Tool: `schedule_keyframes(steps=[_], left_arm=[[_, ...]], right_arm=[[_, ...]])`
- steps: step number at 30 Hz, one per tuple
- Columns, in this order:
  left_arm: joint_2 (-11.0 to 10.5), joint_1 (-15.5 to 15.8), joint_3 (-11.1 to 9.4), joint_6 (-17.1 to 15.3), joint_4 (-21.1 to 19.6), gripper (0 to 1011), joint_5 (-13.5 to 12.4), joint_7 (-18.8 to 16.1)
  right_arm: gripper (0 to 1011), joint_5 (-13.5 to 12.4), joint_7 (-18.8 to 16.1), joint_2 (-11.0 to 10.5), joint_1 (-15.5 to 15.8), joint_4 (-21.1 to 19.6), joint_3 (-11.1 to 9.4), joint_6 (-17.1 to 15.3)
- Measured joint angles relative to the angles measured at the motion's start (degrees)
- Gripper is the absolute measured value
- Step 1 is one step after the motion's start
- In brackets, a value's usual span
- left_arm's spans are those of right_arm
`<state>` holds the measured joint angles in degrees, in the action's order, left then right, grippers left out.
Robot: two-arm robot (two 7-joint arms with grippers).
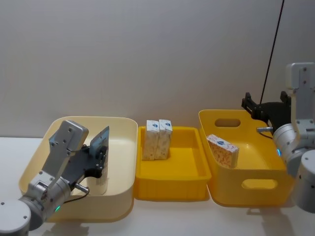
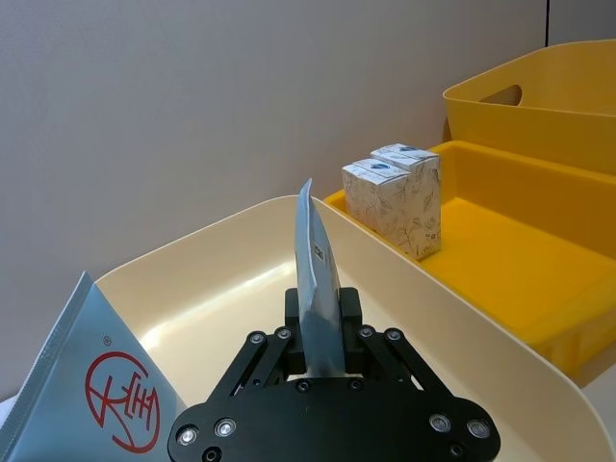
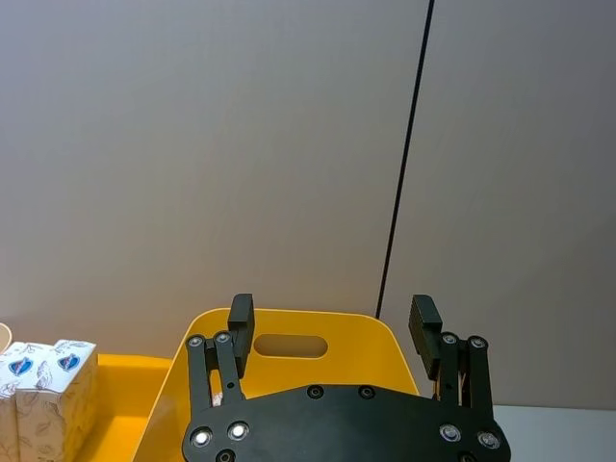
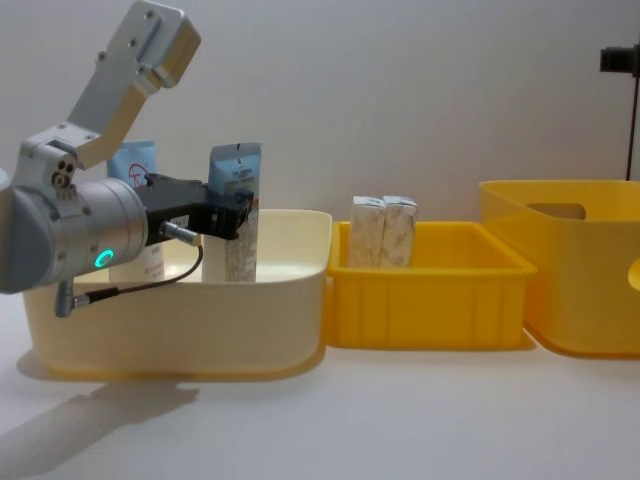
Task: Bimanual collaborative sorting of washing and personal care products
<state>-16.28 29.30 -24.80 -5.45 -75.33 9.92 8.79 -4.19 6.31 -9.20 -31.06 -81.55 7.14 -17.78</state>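
The left gripper is clamped on a pale tube, its long axis upright, inside the cream bin just left of the middle yellow tray. A red-logo tube stands in that bin too. To the right of the tray, the right gripper hovers, fingers apart, above the far rim of the yellow bin. The tube's next move therefore likely falls to the left arm.

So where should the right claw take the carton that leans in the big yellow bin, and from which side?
Probably from above, near its raised top end. The carton lies tilted by the left wall of the bin, so its upper part stands free. The open right claw could close across its narrow thickness.
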Motion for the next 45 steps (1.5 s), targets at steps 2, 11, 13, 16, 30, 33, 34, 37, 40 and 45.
schedule_keyframes(steps=[2, 11, 13, 16, 30, 33, 34, 37, 40, 45], left_arm=[[0.00, 0.00, 0.00, 0.00, 0.00, 203, 0.00, 0.00], [-0.17, 0.23, -0.02, 0.13, -0.74, 202, -0.72, 0.01], [-0.22, 0.34, -0.03, 0.31, -1.10, 202, -0.94, 0.02], [-0.46, 0.64, -0.04, 0.91, -2.44, 202, -1.54, 0.07], [-0.65, 1.49, 1.32, 4.94, -8.07, 202, -2.69, -0.06], [-0.32, 1.69, 1.90, 6.34, -9.07, 203, -2.34, -0.06], [-0.18, 1.76, 2.12, 6.65, -9.38, 202, -2.19, -0.04], [0.24, 1.95, 2.79, 8.01, -10.22, 202, -1.36, 0.11], [0.68, 2.13, 3.41, 9.15, -11.02, 203, -0.45, 0.46], [1.36, 2.31, 4.24, 10.32, -12.08, 202, 0.53, 0.91]], right_arm=[[1001, 0.00, 0.00, 0.00, 0.00, 0.00, 0.00, 0.00], [1001, 0.00, 0.00, 0.00, 0.00, 0.00, 0.00, 0.00], [1001, 0.00, 0.00, 0.00, 0.00, 0.00, 0.00, 0.00], [1001, 0.00, 0.00, 0.00, 0.00, 0.00, 0.00, 0.00], [1001, 0.15, -0.29, -0.12, -0.01, 0.00, 0.15, 0.17], [1001, 0.49, -0.84, -0.49, -0.04, -0.04, 0.64, 0.88], [1001, 0.59, -1.07, -0.60, -0.05, -0.05, 0.77, 1.13], [1001, 1.01, -2.09, -1.13, -0.07, -0.12, 1.43, 2.24], [1001, 1.35, -3.33, -1.66, -0.08, -0.21, 2.04, 3.42], [1001, 1.67, -6.18, -2.76, 0.06, -0.57, 3.26, 5.46]])
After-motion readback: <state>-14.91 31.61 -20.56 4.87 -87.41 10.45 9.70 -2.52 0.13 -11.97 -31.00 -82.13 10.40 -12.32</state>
